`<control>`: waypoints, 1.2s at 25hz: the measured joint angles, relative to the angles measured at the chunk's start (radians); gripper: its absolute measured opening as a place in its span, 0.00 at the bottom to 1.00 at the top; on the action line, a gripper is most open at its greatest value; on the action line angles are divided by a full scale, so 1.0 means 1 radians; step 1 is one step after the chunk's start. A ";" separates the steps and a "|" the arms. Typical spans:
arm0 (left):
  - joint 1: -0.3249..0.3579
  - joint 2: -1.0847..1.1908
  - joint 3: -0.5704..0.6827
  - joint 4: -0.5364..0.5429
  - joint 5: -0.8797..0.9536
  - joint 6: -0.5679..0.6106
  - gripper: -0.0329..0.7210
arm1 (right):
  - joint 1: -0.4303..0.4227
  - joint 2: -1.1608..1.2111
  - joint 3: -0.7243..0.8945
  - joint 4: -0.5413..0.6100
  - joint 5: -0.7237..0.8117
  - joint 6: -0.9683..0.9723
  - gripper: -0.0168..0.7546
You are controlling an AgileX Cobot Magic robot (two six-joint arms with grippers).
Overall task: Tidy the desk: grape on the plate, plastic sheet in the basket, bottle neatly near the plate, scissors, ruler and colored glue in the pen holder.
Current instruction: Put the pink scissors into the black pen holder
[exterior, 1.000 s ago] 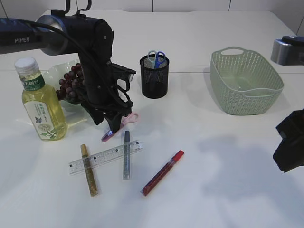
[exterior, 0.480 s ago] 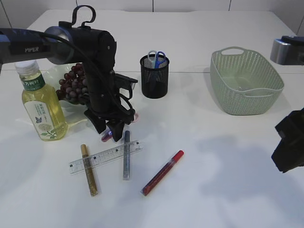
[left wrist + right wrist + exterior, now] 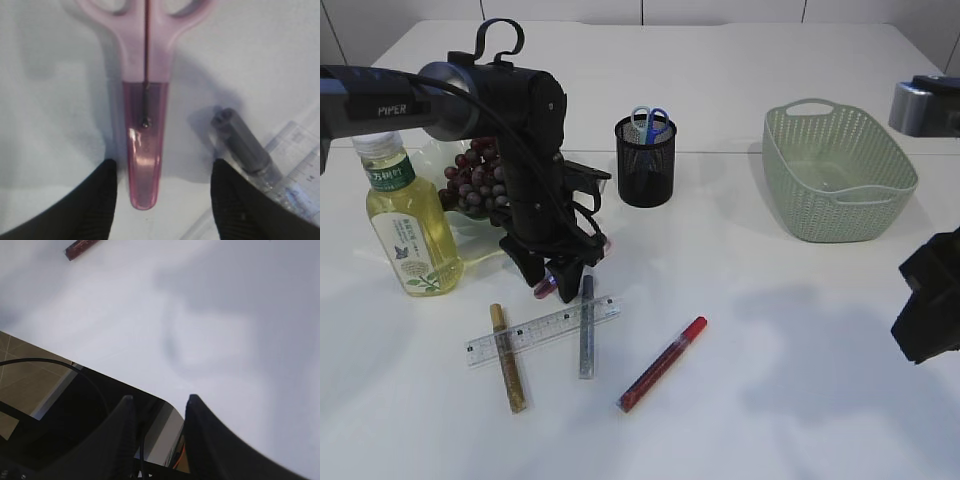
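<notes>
Near edge: red glue pen (image 3: 662,363), gold glue pen (image 3: 507,357) and grey glue pen (image 3: 586,326) crossing clear ruler (image 3: 542,329). Left gripper (image 3: 162,197) open, fingers straddling pink scissors (image 3: 145,125) tip, not gripping. Right gripper (image 3: 157,407) at 3 o'clock, jaws parted, empty. Farther: tea bottle (image 3: 408,222), grapes (image 3: 472,182) at 10 o'clock, pen holder (image 3: 645,160), green basket (image 3: 836,170) at 1 o'clock.

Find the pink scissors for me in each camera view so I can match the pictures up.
Exterior view: pink scissors left of centre, mostly hidden under the left gripper.
Left wrist view: pink scissors centre, lying between the open fingers, tip toward the camera.
Right wrist view: not in it.
Shared landmark: the grey glue pen, beside the scissors, also at right in the wrist view.
</notes>
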 joint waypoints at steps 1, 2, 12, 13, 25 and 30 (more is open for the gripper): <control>0.000 0.000 0.000 -0.003 0.000 0.000 0.62 | 0.000 0.000 0.000 0.000 0.000 -0.001 0.38; 0.000 0.000 0.000 -0.007 0.000 0.000 0.62 | 0.000 0.000 0.000 0.000 0.000 -0.001 0.38; 0.000 0.001 -0.002 -0.020 0.000 -0.002 0.62 | 0.000 0.000 0.000 0.000 0.000 -0.001 0.38; 0.000 0.001 -0.002 -0.020 0.000 -0.002 0.61 | 0.000 0.000 0.000 0.000 0.000 -0.001 0.38; 0.000 0.003 -0.002 0.019 -0.015 -0.002 0.55 | 0.000 0.000 0.000 0.000 0.000 -0.003 0.38; 0.000 0.002 -0.002 0.027 -0.022 -0.002 0.55 | 0.000 0.000 0.000 0.000 0.000 -0.003 0.38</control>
